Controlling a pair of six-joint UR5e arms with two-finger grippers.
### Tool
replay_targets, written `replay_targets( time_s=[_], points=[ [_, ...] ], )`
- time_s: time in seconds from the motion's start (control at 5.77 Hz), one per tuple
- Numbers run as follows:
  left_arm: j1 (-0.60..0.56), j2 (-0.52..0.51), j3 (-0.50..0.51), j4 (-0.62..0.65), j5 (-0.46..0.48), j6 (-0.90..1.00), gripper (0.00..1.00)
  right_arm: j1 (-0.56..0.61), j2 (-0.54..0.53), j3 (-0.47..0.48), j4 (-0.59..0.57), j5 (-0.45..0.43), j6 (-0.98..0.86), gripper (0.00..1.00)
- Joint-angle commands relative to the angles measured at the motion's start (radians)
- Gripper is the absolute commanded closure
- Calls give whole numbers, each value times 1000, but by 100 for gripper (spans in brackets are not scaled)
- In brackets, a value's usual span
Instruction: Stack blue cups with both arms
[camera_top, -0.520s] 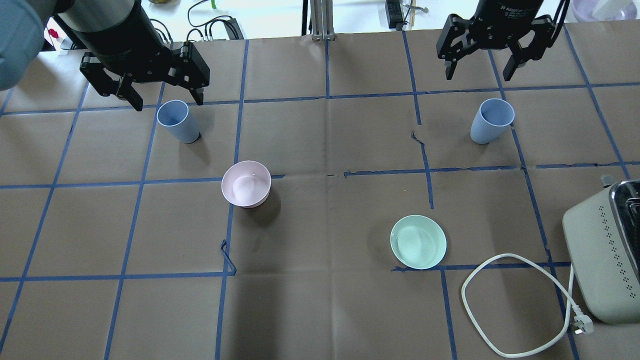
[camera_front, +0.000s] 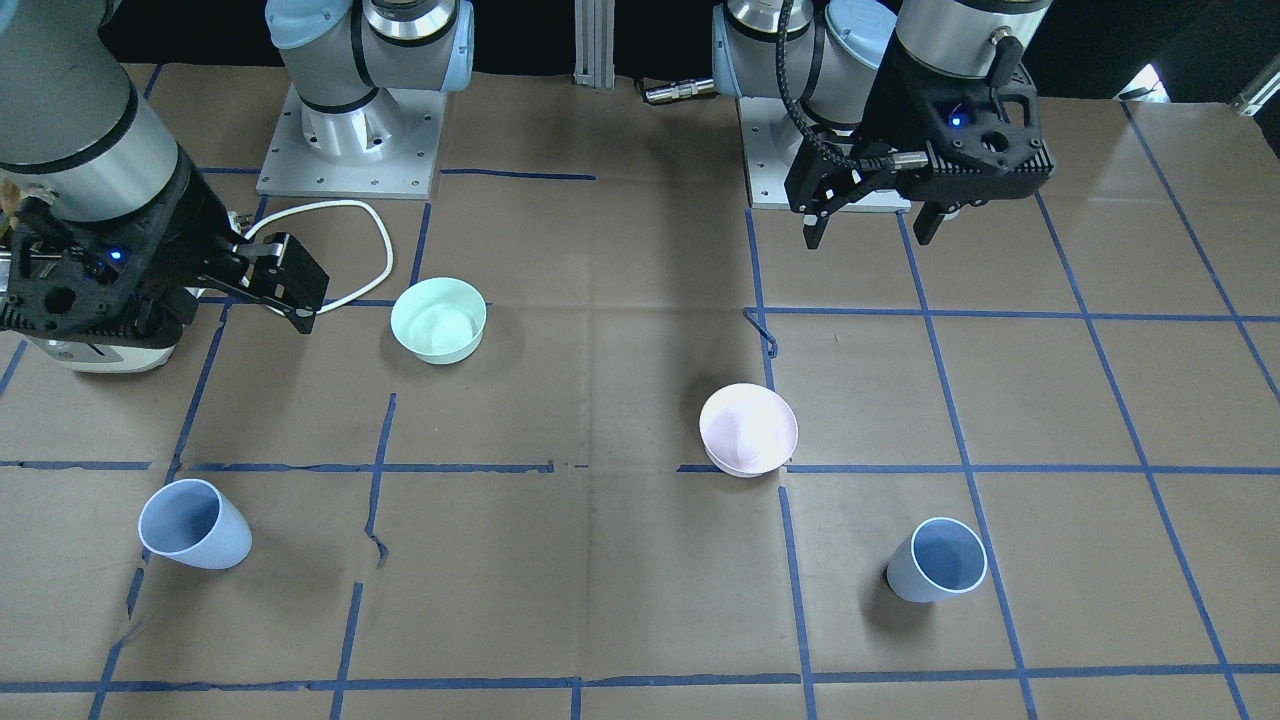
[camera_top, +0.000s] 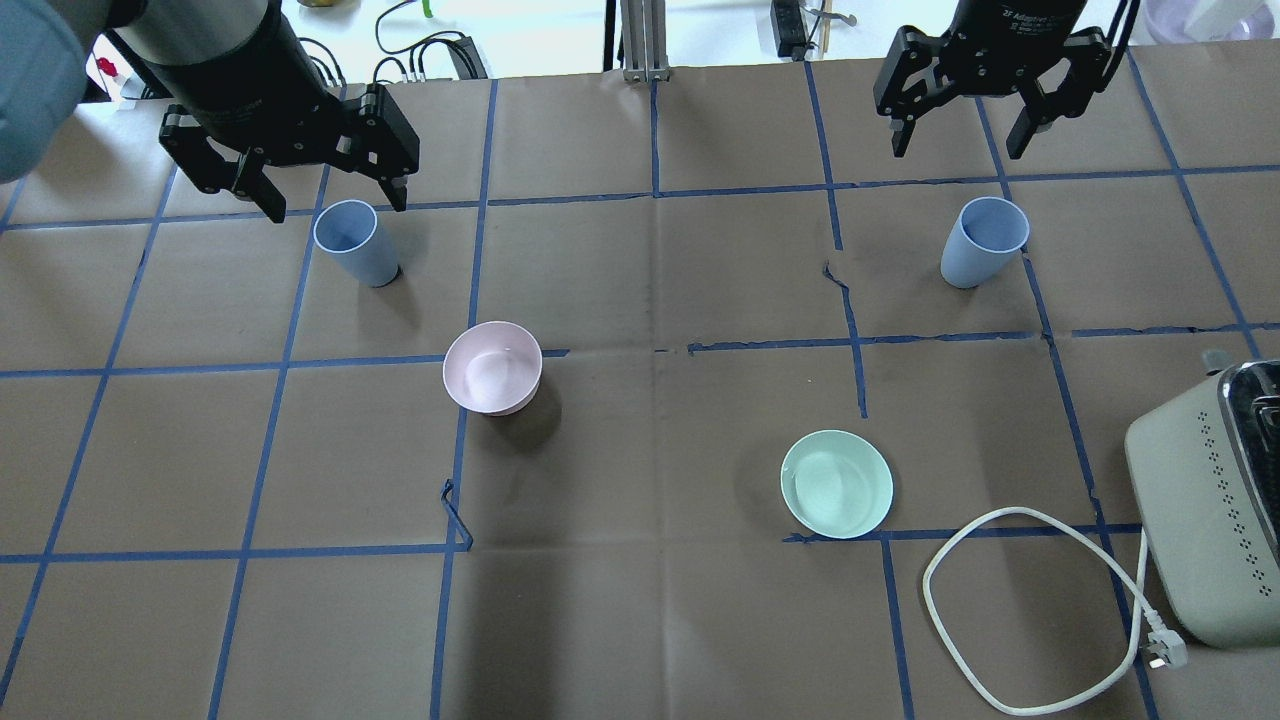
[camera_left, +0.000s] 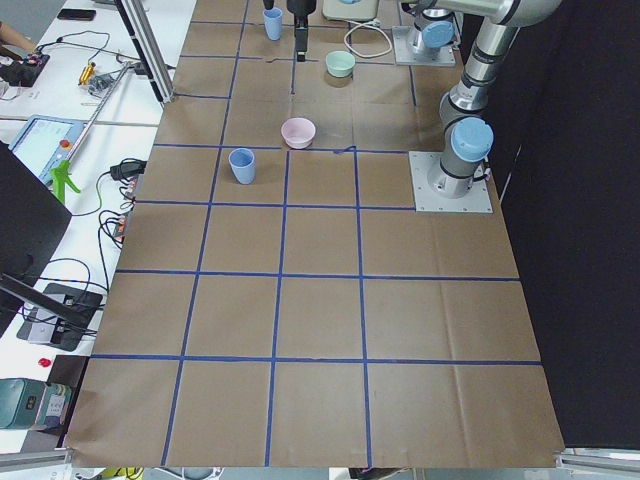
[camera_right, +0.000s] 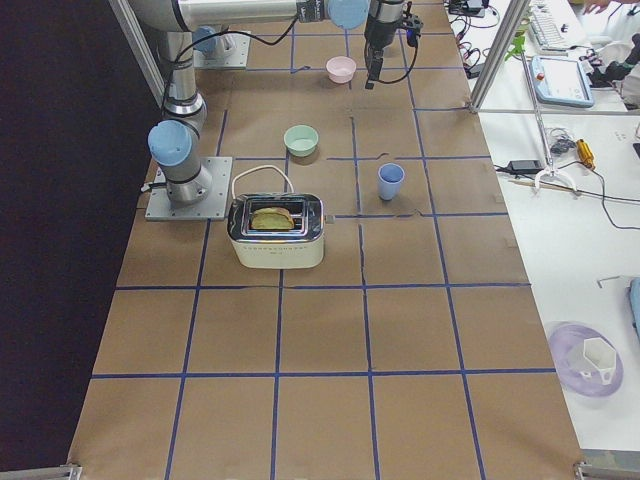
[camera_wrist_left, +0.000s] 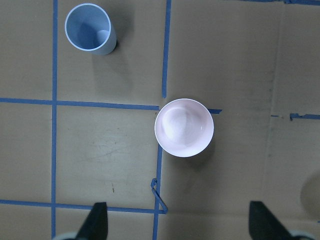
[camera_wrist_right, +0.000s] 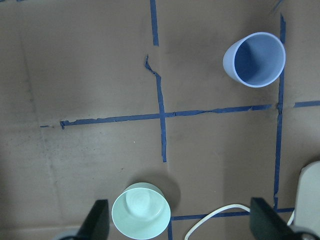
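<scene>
2 pale periwinkle-blue tapered plastic cups stand upright, mouths up, well apart on the brown paper-covered table (camera_top: 640, 620). They are the left-side blue cup (camera_top: 355, 243) and the right-side blue cup (camera_top: 982, 242), and each shows only its bare inside. A pale pink plastic bowl (camera_top: 492, 367) sits near the left-side blue cup. A mint-green plastic bowl (camera_top: 836, 483) sits on the right half, nearer the robot. Both bowls show bare insides.

The left gripper (camera_top: 335, 205), black with 2 fingers, hangs above the table with its fingers spread wide and nothing between them. It is clear of the left-side blue cup. The right gripper (camera_top: 957, 150) is spread the same way, above and beyond the right-side blue cup.

A beige toaster (camera_right: 277, 232) with a white cord (camera_top: 1010, 510) stands at the right end. Only the exterior right view shows browned bread (camera_right: 268, 217) in its slots; the overhead view cuts the toaster at the frame edge. Each wrist view looks straight down into 1 cup and 1 bowl.
</scene>
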Motion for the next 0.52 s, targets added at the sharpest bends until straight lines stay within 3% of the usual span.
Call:
replay_targets(
  time_s=[0.0,0.35],
  points=[
    [6,2,2,-1,-2,2,1,-121,14,20,-35,7,-181,0],
    [11,2,2,-1,-2,5,1,-242,64,104,-217,14,-393,0]
  ],
)
